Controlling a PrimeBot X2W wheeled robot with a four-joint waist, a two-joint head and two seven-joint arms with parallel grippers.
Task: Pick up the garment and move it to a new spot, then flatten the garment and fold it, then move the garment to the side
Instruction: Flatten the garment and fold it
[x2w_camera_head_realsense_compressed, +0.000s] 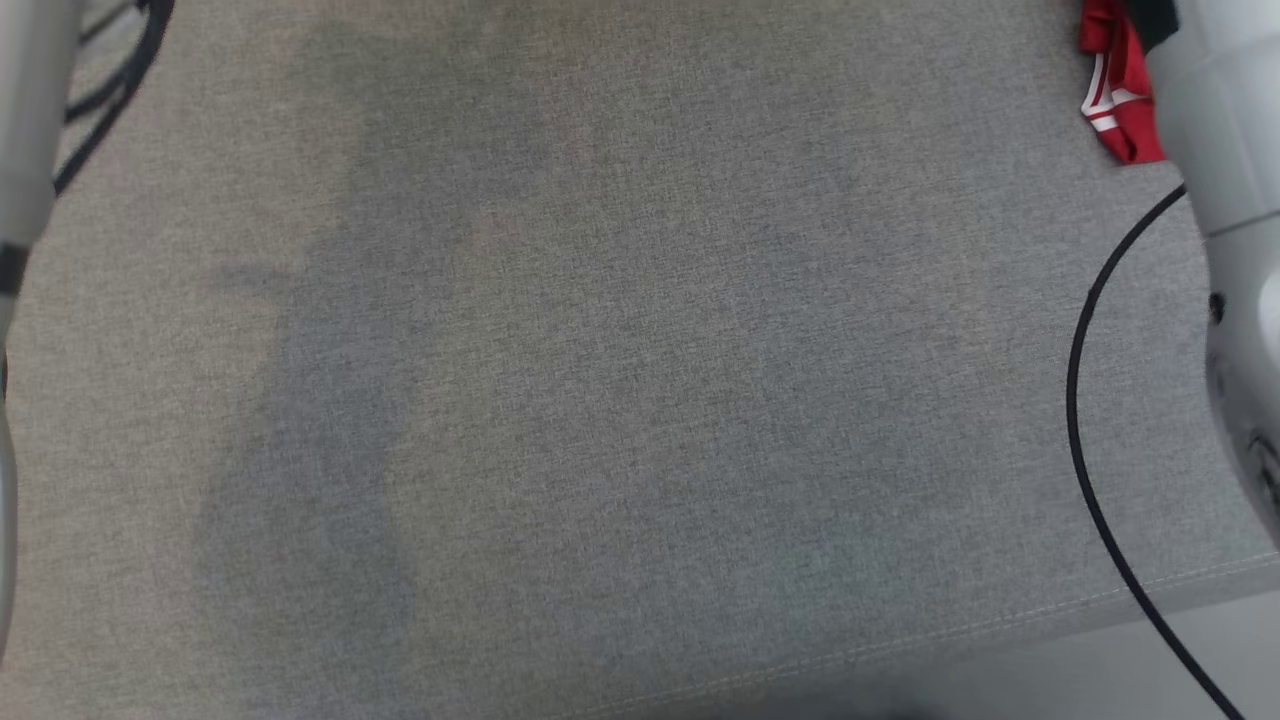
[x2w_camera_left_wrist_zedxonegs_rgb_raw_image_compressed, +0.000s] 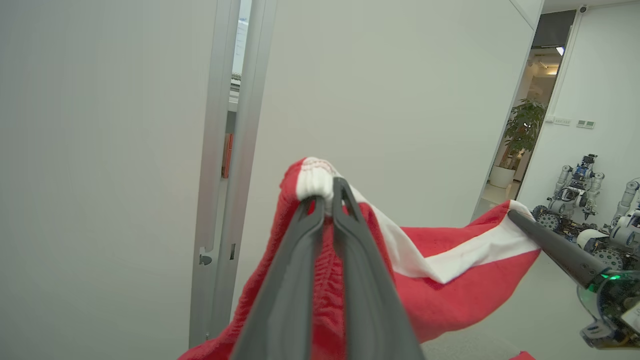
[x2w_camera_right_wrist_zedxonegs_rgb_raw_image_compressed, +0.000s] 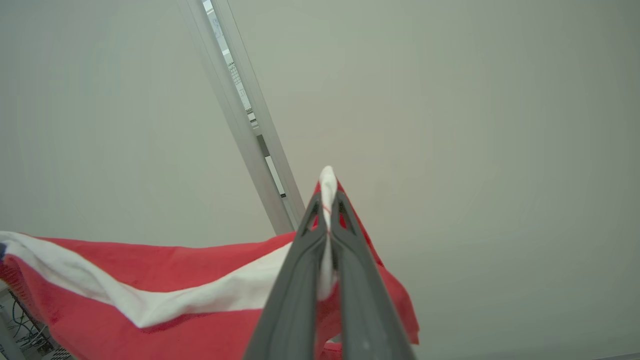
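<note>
head view: a grey cloth surface lay below. at the top right edge a corner of another red and white garment lay on the surface, partly hidden by a pale forearm. a black cable looped down from that forearm across the surface.

left wrist view: the left gripper had its jaws clamped on a bunched white hem of the garment, which bulged just past the tips. red cloth draped down both sides of the fingers. from the tips a white band ran off to the right, sagging, to the right gripper, which pinched the far corner. the cloth hung in the air between the two. beyond the jaws stood a white wall, with a metal strip left of the tips. a potted plant and parked robots stood far behind the right gripper.

right wrist view: the right gripper had its jaws pressed together on a white edge that poked out beyond the tips. the garment stretched away left of the jaws, and a red flap hung just right of the fingers.
</note>
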